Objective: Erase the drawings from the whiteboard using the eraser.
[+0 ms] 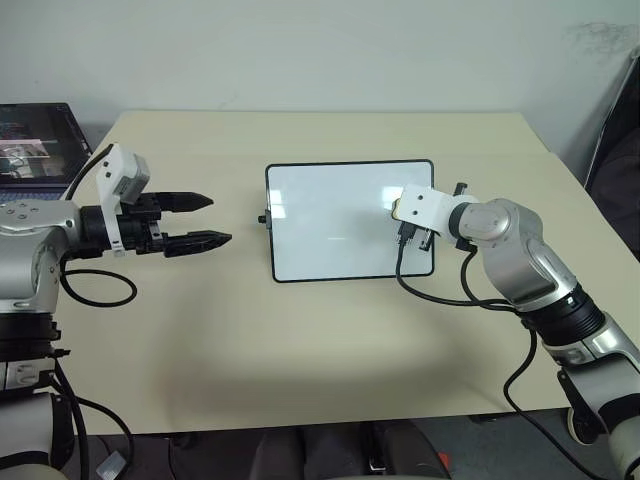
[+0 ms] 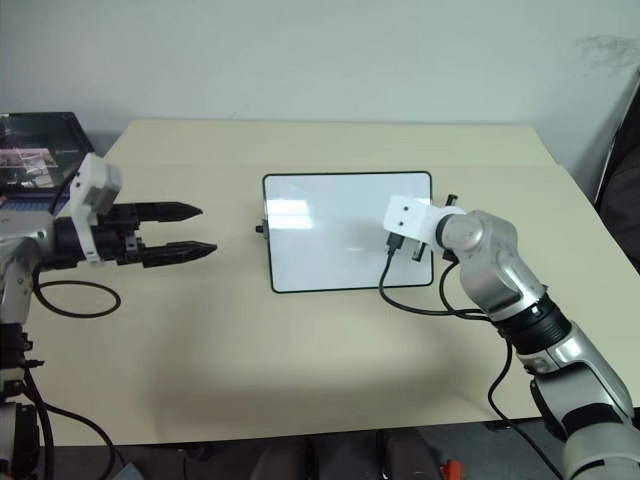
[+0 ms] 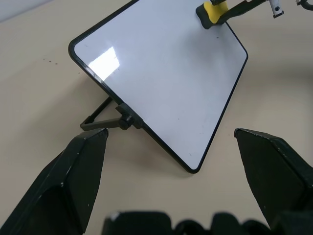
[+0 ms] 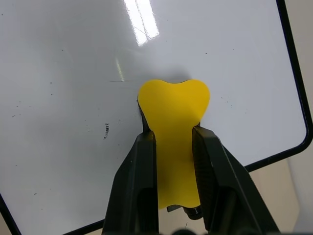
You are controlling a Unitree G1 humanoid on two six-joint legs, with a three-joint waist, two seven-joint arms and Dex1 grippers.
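Right end effector (image 4: 173,147) clamping eraser (image 4: 173,122) over whiteboard (image 1: 330,220), left end effector (image 1: 205,220) agape (empty); beige table (image 1: 300,340), white wall (image 1: 300,50)

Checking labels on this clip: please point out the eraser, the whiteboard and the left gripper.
eraser (image 4: 173,110), right wrist view, on its yellow top face.
whiteboard (image 1: 330,215), left eye view, on its bare white surface.
left gripper (image 1: 205,220), left eye view, midway between its fingertips.

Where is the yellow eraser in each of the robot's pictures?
Left eye view: hidden behind the right gripper, over the whiteboard's right part.
Right eye view: hidden the same way.
Left wrist view: the eraser sits at the board's far corner.
Right wrist view: the eraser is pinched between the fingers, over the board.
Shared landmark: the whiteboard's black frame.
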